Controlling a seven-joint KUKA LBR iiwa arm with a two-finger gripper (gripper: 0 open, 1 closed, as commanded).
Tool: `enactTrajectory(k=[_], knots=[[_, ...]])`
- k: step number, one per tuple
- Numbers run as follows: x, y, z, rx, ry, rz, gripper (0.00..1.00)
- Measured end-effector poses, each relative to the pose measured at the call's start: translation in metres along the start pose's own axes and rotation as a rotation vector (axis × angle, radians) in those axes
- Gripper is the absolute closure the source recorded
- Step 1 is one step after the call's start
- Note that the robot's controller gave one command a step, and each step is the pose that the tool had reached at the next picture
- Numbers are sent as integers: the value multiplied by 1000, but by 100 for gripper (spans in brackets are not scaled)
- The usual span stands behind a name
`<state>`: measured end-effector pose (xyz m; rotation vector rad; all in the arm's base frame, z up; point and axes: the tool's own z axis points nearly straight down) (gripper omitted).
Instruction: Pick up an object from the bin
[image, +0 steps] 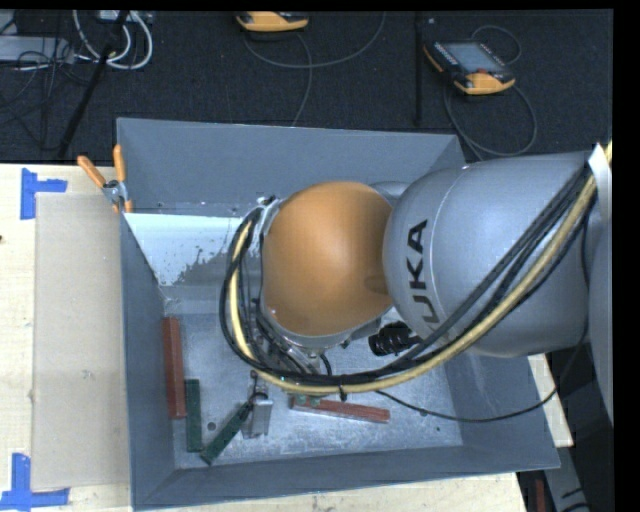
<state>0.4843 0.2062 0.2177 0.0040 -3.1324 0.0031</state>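
- Gripper (258, 412) sits low in the bin (300, 160), left of centre in the frame, under the arm's rounded orange cover (320, 255).
- Jaw state: cannot tell. The tip reads as one pale grey block from this angle.
- Thing nearest the tip: a dark green strip (222, 440), flat, narrow and straight-edged. It lies on a slant on the bin floor toward the lower left corner. Its upper right end meets the gripper tip, but whether they touch I cannot tell.
- Just left of it, a second green strip (190, 410) lies nearly straight up the frame. A long red-brown strip (173, 360) lies just beside that one, close to the left wall.
- Right of the gripper, a red and green strip (345, 408) lies almost level on the floor, apart from the others.
- Surface: grey metal, with sloped walls above a flat floor that is speckled and scuffed. The far-left slope is paler.
- Black and yellow cables (240, 300) loop round the orange cover. The silver arm (500, 250) covers the bin's right half.
- Room: dark floor (350, 80) beyond the bin, strewn with thin wires. An orange-and-black device (470, 65) lies at upper right.
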Motion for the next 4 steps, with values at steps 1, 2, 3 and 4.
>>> enactTrajectory(k=[1,2,3,4], knots=[[0,-30,145,-1,-6,-8,0],[-1,-30,143,-2,-8,-7,100],[-28,-56,20,-5,-17,91,100],[-31,-57,-14,-3,-12,84,100]])
